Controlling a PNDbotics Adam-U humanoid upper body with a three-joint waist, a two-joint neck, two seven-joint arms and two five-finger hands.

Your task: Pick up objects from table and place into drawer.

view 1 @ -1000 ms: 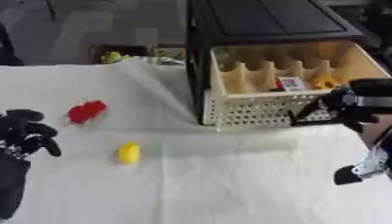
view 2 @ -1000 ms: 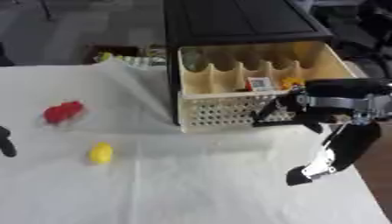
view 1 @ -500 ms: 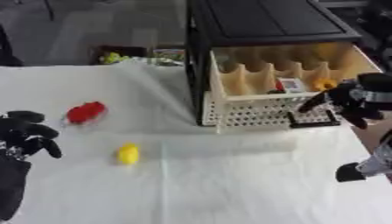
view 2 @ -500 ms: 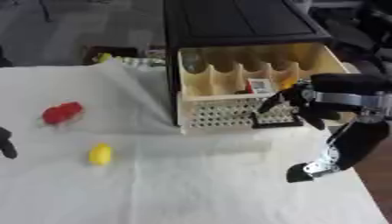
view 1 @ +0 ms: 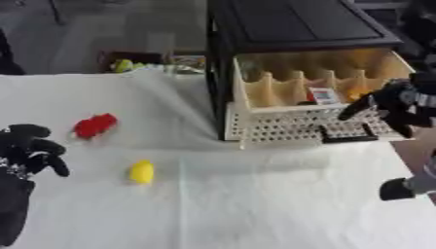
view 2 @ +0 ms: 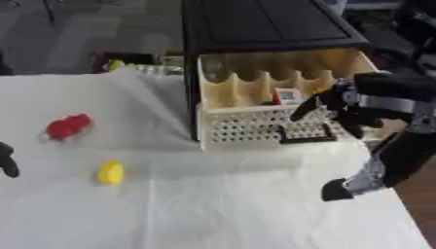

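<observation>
A red object (view 1: 94, 125) lies on the white cloth at the left. A small yellow object (view 1: 141, 171) lies nearer to me, below it. The beige drawer (view 1: 281, 127) with a perforated front stands pulled out of the black cabinet (view 1: 289, 24). Inside the drawer lie a red-and-white item (view 1: 323, 95) and something orange (view 1: 356, 93). My right hand (view 2: 364, 100) hovers at the drawer's front right corner, open, fingers spread and pointing down-left over the front wall, holding nothing. My left hand (view 1: 26, 150) rests at the lower left, fingers relaxed, well short of both objects.
A black handle (view 1: 345, 139) runs along the drawer's lower front. Yellow-green clutter (view 1: 124, 64) sits behind the table's far edge. My right forearm (view 2: 388, 163) hangs past the table's right edge. White cloth (view 1: 255, 204) covers the table in front of the drawer.
My right hand has lifted slightly at the drawer's front right corner, its fingers rising off the lower front. The left hand and both objects have stayed put.
</observation>
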